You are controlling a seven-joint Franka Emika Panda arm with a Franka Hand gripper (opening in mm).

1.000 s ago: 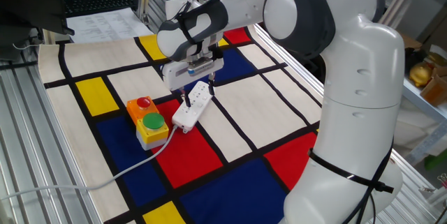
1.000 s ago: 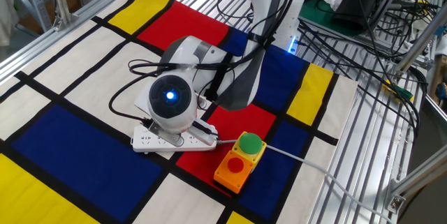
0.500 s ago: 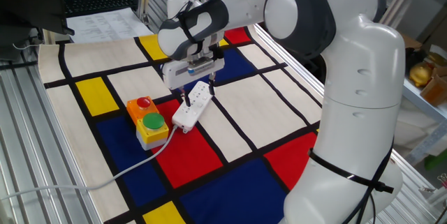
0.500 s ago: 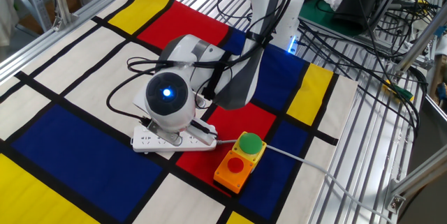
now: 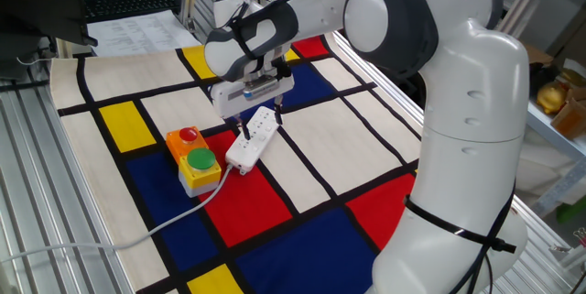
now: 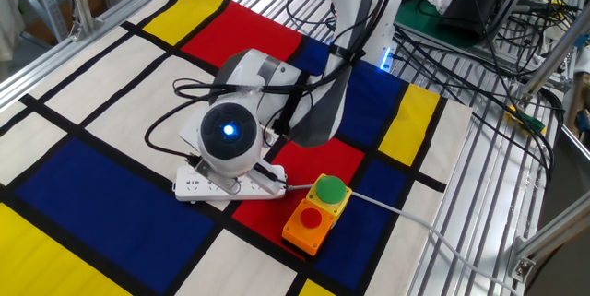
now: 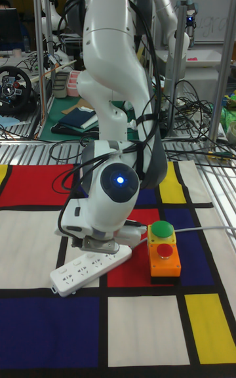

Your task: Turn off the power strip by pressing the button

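Change: almost none seen since earlier frames | gripper point(image 5: 245, 130) is held low over strip point(image 5: 253, 137) at frame centre, fingers fully open | button press is judged unfinished
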